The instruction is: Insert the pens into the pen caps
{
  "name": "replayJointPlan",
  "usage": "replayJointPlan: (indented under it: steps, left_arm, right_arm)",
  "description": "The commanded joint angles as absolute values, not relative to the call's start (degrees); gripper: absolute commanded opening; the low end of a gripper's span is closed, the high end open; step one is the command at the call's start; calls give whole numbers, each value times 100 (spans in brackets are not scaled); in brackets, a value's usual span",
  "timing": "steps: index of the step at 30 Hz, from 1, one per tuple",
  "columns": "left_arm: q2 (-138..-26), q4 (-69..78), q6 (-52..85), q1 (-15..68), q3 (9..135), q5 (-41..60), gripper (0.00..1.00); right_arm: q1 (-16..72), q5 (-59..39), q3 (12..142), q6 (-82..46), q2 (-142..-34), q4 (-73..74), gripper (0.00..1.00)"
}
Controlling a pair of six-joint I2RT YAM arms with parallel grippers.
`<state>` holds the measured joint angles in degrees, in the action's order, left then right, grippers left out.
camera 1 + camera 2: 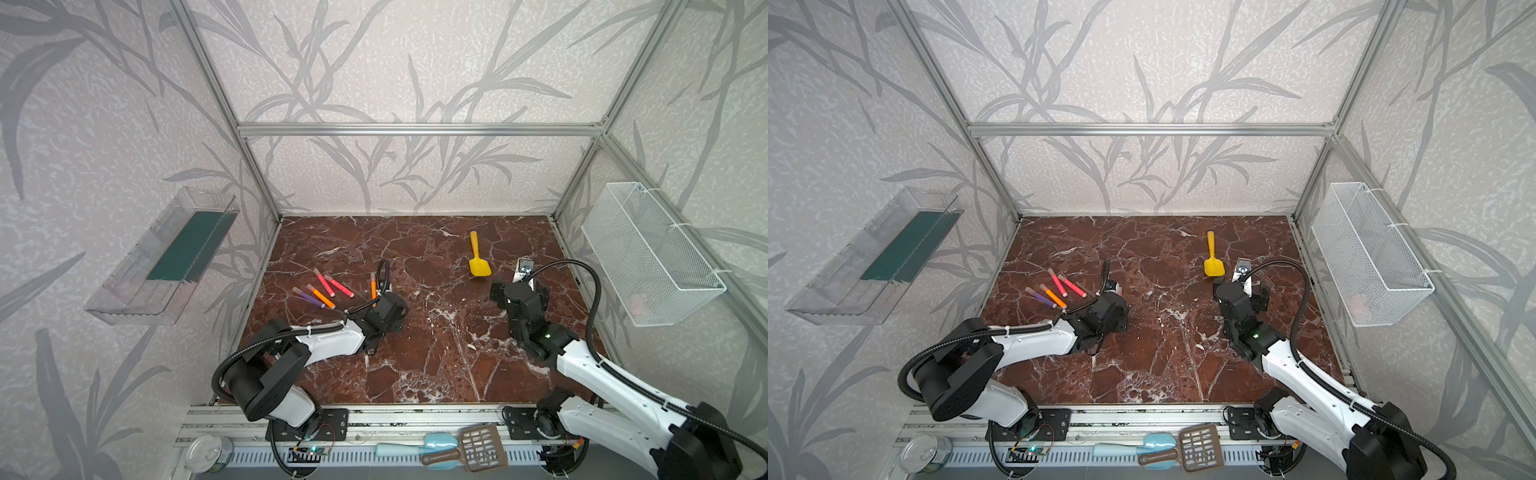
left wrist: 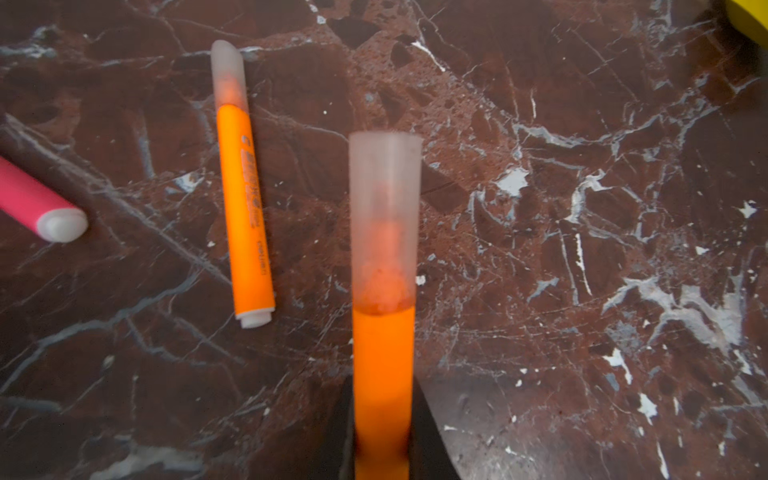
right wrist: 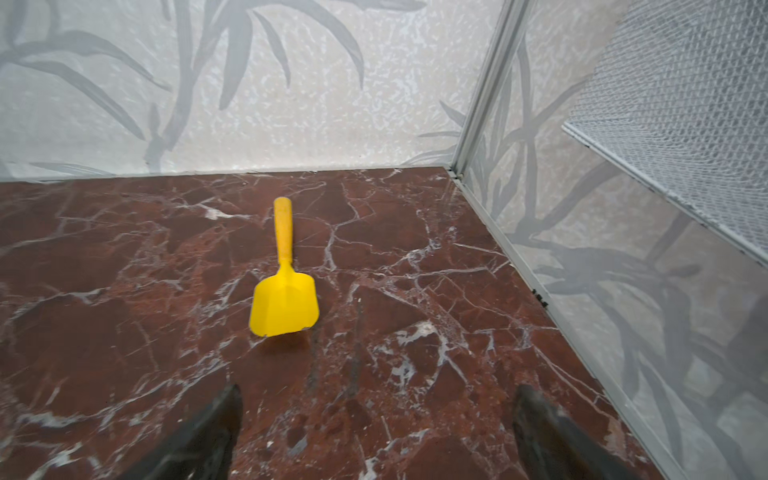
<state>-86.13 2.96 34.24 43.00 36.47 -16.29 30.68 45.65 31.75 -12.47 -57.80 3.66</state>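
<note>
Left wrist view only: the left claw (image 2: pixel 382 453) is clamped on the held orange pen (image 2: pixel 383 365), and a cloudy cap (image 2: pixel 384 199) covers the pen's tip. In both top views the arm hides this grip.
Held pen, axis: it sticks straight out from the claw, capped end leading, above the marble table (image 2: pixel 582 249).
Second orange pen (image 2: pixel 246 208): it lies flat on the table just beside the held one and nearly parallel to it. Its second cap (image 2: pixel 227 70) points the same way, with the white plug toward the claw.
Top views: four more pens lie in a loose fan near the table's left edge. They are a purple pen (image 1: pixel 308 297), a third orange pen (image 1: pixel 321 296), a pink pen (image 1: pixel 324 282) and another pink pen (image 1: pixel 338 286).
Fan, axes: each slants from far left to near right, paler end far left.
Right claw (image 3: pixel 380 432): its jaws are spread wide with nothing between them. It faces the yellow shovel (image 3: pixel 284 286), whose handle points at the back wall.
Clear tray (image 1: pixel 166 257): it hangs on the left wall, with a dark green strip inside.
Wire basket (image 1: pixel 652 249): it hangs on the right wall. A pale pinkish blur sits at its near end, too dim to name.
</note>
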Motion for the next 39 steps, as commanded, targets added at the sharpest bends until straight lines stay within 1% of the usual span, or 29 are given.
replayJointPlan:
  steps: [1, 3, 5, 8, 10, 11, 13, 14, 15, 16, 17, 19, 20, 21, 22, 23, 24, 25, 26, 27, 28, 29, 30, 33, 34, 36, 37, 38, 39]
  left_arm:
    - [-8324, 0, 3623, 4272, 3515, -1943, 18]
    - [-8274, -157, 3614, 4262, 3525, -2006, 24]
    - [-8221, -258, 3573, 4248, 3546, -2023, 32]
    - [-8149, -452, 3445, 4241, 3678, -2048, 50]
    - [-8128, -744, 3388, 4229, 3895, -2094, 59]
    - [-8104, -873, 3368, 4223, 3988, -2158, 62]
    - [-7899, -1235, 3350, 4196, 4172, -2523, 71]
    - [-7748, -1400, 3351, 4148, 4235, -2780, 74]
    - [-7495, -1582, 3387, 4058, 4276, -3137, 80]
    - [-7194, -1817, 3513, 3896, 4301, -3582, 94]
    - [-6929, -1966, 3628, 3690, 4309, -3905, 98]
    - [-6210, -2056, 3835, 3045, 4119, -4593, 100]
    - [-5885, -1621, 3460, 2760, 3908, -4533, 100]
    - [-5494, -526, 2528, 2488, 3426, -4110, 100]
    - [-5229, 515, 1792, 2378, 2810, -4132, 99]
    - [-5052, 1364, 1293, 2364, 2330, -4431, 99]
    - [-4880, 2584, 498, 2340, 1714, -4496, 100]
    - [-4818, 3677, -199, 2273, 1157, -4327, 100]
    - [-4835, 4223, -512, 2154, 849, -4091, 100]
    - [-4948, 4310, -515, 1844, 757, -3853, 100]
    - [-5138, 3969, -247, 1591, 898, -3885, 99]
    - [-5354, 3714, -2, 1407, 1031, -3869, 100]
    - [-5693, 4050, 135, 1174, 1019, -3675, 99]
    - [-6823, 5480, 97, 942, 958, -3708, 100]
    - [-7284, 5707, 116, 835, 1079, -3692, 100]
    - [-8021, 6339, -54, 695, 1334, -3688, 100]
    - [-8213, 6257, 205, 662, 1457, -3689, 100]
    - [-8400, 6155, 351, 578, 1526, -3351, 100]
    - [-8674, 6378, 193, 493, 1640, -3020, 99]
  right_arm:
    - [2804, 4628, 3167, -570, -6362, 939, 99]
    - [2666, 4621, 3142, -490, -6783, 1085, 99]
    - [2586, 4688, 3091, -263, -7129, 1345, 99]
    - [2438, 4786, 2816, 321, -7641, 2420, 99]
    - [2152, 4342, 2652, 361, -7887, 2865, 99]
    - [2066, 4304, 2637, 337, -7977, 3023, 99]
    - [2049, 4152, 2654, 433, -7999, 3131, 99]
    - [2011, 3970, 2580, 491, -7996, 3365, 99]
    - [1985, 3774, 2456, 593, -8007, 3731, 99]
    - [1961, 3640, 2360, 682, -8015, 4012, 99]
    - [1936, 3517, 2256, 751, -8035, 4378, 99]
    - [1906, 3266, 2055, 895, -8149, 4994, 99]
    - [1815, 3010, 1921, 929, -8345, 5434, 99]
    - [1705, 2787, 1774, 924, -8696, 6156, 99]
    - [1648, 2697, 1687, 1047, -9019, 6826, 99]
    - [1635, 2715, 1701, 1035, -9024, 6747, 99]
    - [1510, 2509, 1801, 799, -8762, 6041, 99]
    - [1300, 2283, 1958, 506, -8497, 5268, 99]
    - [1121, 1921, 2055, 383, -8369, 4889, 100]
    - [1009, 1743, 2045, 307, -8509, 5087, 99]
    - [980, 1739, 1951, 279, -8829, 5650, 99]
    - [988, 1726, 1783, 413, -9149, 6509, 99]
    - [1062, 1745, 1673, 553, -9273, 6774, 99]
    - [1099, 1727, 2036, 449, -8732, 5220, 99]
    - [1094, 1734, 2174, 446, -8863, 5193, 99]
    - [1046, 1677, 2037, 433, -9001, 5692, 99]
    - [1054, 1689, 2046, 473, -9065, 5763, 99]
    - [1055, 1695, 2025, 474, -9079, 5822, 99]
    - [1055, 1694, 2020, 475, -9070, 5805, 99]
